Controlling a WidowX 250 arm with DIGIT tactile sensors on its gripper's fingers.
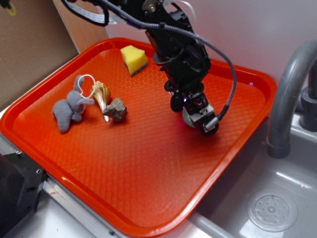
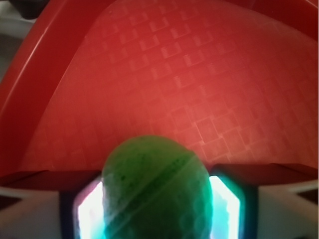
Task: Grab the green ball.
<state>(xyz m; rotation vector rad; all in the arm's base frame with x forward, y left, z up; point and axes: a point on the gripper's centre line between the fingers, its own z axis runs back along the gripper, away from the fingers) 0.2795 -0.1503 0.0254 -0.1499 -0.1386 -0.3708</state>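
Wrist view shows us the green ball [image 2: 157, 191] nearest, seated between our pincer [image 2: 158, 209] pads, apparently gripped, on the right side of the red tray [image 1: 64, 158] stretching beyond; next, we judge, comes a lift.

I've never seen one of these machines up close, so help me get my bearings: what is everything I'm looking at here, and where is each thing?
tray: one, orange-red, on the counter beside the sink
green ball: one, green, between the gripper's fingers at the tray's right side
sponge wedge: one, yellow, far end of the tray
toy elephant: one, grey, left part of the tray
shell: one, tan, right of the elephant
rock: one, brown-grey, touching the shell
sink: one, grey, right of the tray
faucet: one, grey, above the sink
cardboard: one, brown, far left
gripper: one, black, closed around the ball
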